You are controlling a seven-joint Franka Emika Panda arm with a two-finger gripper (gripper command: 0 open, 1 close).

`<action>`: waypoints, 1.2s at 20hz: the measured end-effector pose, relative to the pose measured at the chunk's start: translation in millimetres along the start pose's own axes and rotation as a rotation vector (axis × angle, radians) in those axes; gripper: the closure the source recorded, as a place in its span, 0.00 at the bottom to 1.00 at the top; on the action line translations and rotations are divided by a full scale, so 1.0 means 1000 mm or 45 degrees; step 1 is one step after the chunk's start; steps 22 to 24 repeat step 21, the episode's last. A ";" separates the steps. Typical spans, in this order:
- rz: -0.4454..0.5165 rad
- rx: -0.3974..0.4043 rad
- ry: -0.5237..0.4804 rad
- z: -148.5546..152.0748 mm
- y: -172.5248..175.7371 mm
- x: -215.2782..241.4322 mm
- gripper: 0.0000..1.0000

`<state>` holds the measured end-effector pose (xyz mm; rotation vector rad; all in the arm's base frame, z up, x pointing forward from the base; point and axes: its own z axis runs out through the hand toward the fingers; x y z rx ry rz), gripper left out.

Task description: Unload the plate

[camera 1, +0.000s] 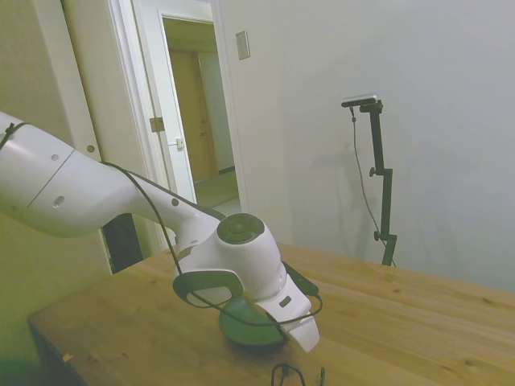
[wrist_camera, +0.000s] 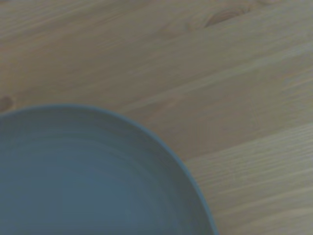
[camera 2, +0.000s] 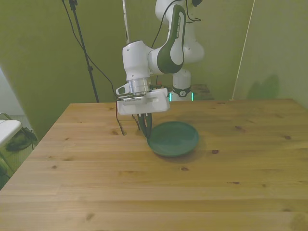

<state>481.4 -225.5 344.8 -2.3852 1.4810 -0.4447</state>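
No readable writing shows on anything in view; the only marks are small lettering on the arm's trim, and a round logo and two small green lights on the arm's base in the front view.

On the front view's left, thin black cables hang down to the wooden bench [camera 2: 96,183], just beside the jaws. The white arm [camera 2: 166,53] comes down from above, bends at a grey-trimmed elbow, and turns its wrist housing [camera 2: 143,102] over the bench, the fingers pointing down at a slant. The gripper [camera 2: 146,131] reaches the near-left rim of the plate [camera 2: 174,138], and the dark fingers [camera 2: 144,122] stand close together there; they look pinched on the rim, though the contact itself is too dark to make out for certain.

The plate is grey-green and lies toward the middle of the bench, tilted, its left edge raised at the jaws.

In the side view the arm [camera 1: 96,193] slants down from the left, its wrist covering most of the plate [camera 1: 245,326], with a black cable looping around it.

The wrist view shows the plate's [wrist_camera: 83,176] smooth inner curve and bare bench [wrist_camera: 220,73] wood beyond its rim
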 end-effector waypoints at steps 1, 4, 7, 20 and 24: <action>-0.002 0.001 -0.001 0.001 -0.002 0.001 0.00; -0.003 0.004 -0.018 0.000 -0.004 0.004 0.00; -0.001 0.005 -0.032 0.000 -0.004 0.005 0.00; -0.082 0.064 -0.074 -0.071 -0.038 -0.006 0.00; -0.089 0.069 -0.086 -0.086 -0.044 -0.012 0.00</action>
